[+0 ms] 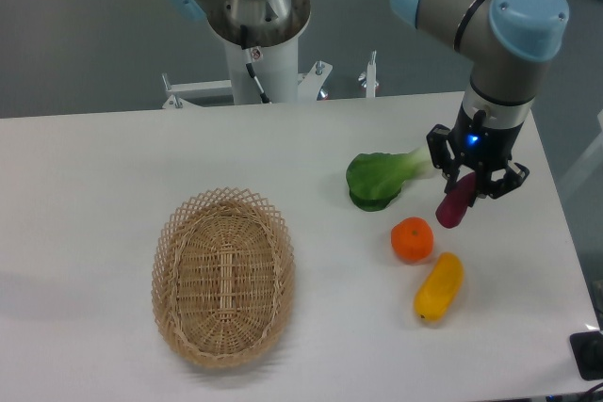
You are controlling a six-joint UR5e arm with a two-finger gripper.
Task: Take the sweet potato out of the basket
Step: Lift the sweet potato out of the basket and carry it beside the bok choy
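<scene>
Basket (223, 278) sits well off to one side on the table (85, 185); my gripper (468, 187) is clamped tight on the sweet potato (455, 204), tilted, off the tabletop; leafy green (377, 179) beside me, yellow fruit (439, 286) and orange (413, 240) below.

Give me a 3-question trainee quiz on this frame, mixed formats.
1. True or false: the basket holds fruit.
2. What does the gripper hold? A) orange B) sweet potato C) green vegetable
3. Fill in: the fruit nearest the table's front edge is the ____ one.

Key:
1. False; it is empty.
2. B; the sweet potato hangs tilted from the gripper, right of the orange and the green vegetable.
3. Yellow.
</scene>
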